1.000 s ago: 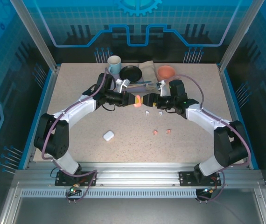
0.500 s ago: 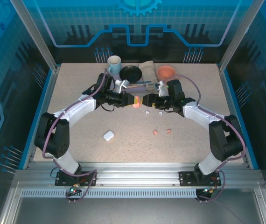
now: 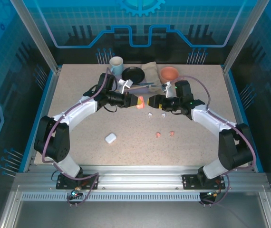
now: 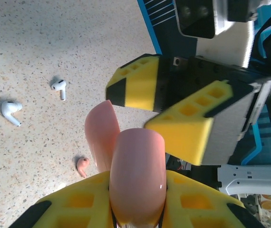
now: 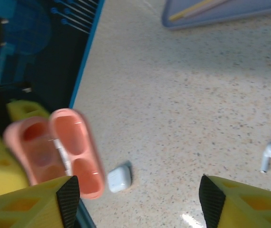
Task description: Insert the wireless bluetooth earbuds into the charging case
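Note:
My left gripper is shut on a salmon-pink charging case, held above the middle of the table. Its lid stands open beside the body. The right gripper faces the case from the right, a small gap away, open with nothing between its fingers. From the right wrist, the open case shows two empty wells. Two white earbuds lie below the grippers. Two pink earbuds lie nearer the front. A white case rests shut at front left.
At the back stand a pale blue mug, a black dish, an orange bowl and a tan cloth. A grey-blue tray with a stick on it lies just behind the grippers.
The right gripper has drawn back a little to the right, away from the pink case, and its jaws have narrowed slightly. The left arm and the case have stayed put.

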